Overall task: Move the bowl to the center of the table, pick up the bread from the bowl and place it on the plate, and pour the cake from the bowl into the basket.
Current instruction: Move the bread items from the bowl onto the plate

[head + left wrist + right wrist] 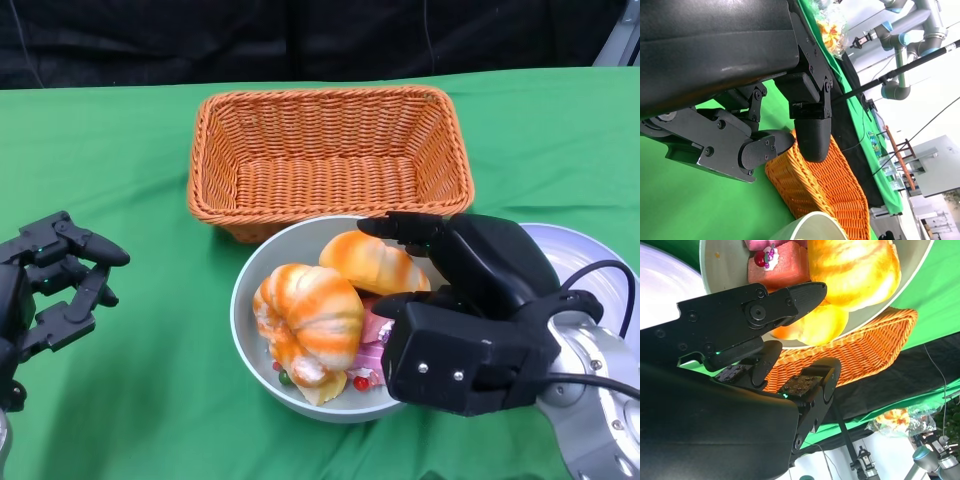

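Head view shows the right hand [455,300] reaching into the bowl [262,270], fingers around 1 of 2 bread rolls [375,262] though the grip is unclear; pink cake [372,340] beneath; basket [330,160] just behind; left hand [50,285] shut, holding nothing.
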Available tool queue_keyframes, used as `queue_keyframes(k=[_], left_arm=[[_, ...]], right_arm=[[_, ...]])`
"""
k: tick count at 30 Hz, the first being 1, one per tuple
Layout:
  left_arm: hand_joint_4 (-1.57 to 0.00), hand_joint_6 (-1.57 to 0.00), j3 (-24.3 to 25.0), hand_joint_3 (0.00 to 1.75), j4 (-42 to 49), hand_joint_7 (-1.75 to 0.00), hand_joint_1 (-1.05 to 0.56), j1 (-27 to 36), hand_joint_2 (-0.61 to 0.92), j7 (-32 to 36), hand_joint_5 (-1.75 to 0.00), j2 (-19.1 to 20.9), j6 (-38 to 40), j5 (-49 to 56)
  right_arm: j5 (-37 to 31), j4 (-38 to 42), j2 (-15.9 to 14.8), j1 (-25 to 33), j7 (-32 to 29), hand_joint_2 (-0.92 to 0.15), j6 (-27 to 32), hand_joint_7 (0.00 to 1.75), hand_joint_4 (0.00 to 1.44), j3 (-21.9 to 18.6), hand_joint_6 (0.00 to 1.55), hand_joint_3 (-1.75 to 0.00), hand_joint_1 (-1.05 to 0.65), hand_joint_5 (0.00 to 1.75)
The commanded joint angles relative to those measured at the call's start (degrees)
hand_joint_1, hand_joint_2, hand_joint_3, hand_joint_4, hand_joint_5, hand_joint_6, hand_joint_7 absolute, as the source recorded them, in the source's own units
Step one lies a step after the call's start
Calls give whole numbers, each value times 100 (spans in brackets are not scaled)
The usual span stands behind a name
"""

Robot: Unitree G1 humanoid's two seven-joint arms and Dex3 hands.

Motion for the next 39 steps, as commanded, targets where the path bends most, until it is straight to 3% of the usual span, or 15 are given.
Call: queue_keyframes(k=[1,14,29,31,32,33,36,39], left_arm=[[-78,-78,30,74,-22,-118,-3,77,74,42,-150,117,35,-7],[-77,-77,1,74,-108,-120,-6,132,72,40,-151,145,108,32],[-76,-78,-37,73,-140,-118,-3,170,74,85,-152,192,106,150],[-76,-78,-32,72,-137,-118,-3,169,74,85,-152,188,111,156],[-77,-79,-35,72,-153,-118,-3,177,74,102,-152,190,131,180],[-77,-79,-36,72,-167,-118,-4,183,73,116,-152,191,147,200],[-77,-79,-45,72,-191,-118,-5,198,73,176,-151,189,145,265],[-78,-79,-56,71,-207,-117,-6,207,73,177,-151,186,160,270]], right_arm=[[-14,198,-3,-135,-43,-92,-38,0,71,73,60,-7,-71,14],[-541,726,50,-296,-515,-92,-28,0,74,482,59,-9,-73,13],[-493,1243,159,-349,-1045,-92,-234,2,86,515,63,-6,-62,18],[-452,1378,173,-382,-1086,-92,-288,2,93,524,65,-4,-56,24],[-428,1465,180,-406,-1102,-92,-311,2,92,536,67,-3,-53,38],[-412,1525,183,-425,-1115,-92,-329,1,84,545,70,-1,-50,67],[-373,1757,179,-493,-1137,-91,-424,2,75,585,77,0,-39,102],[-355,2081,155,-552,-1282,-89,-622,3,71,633,84,0,-28,114]])
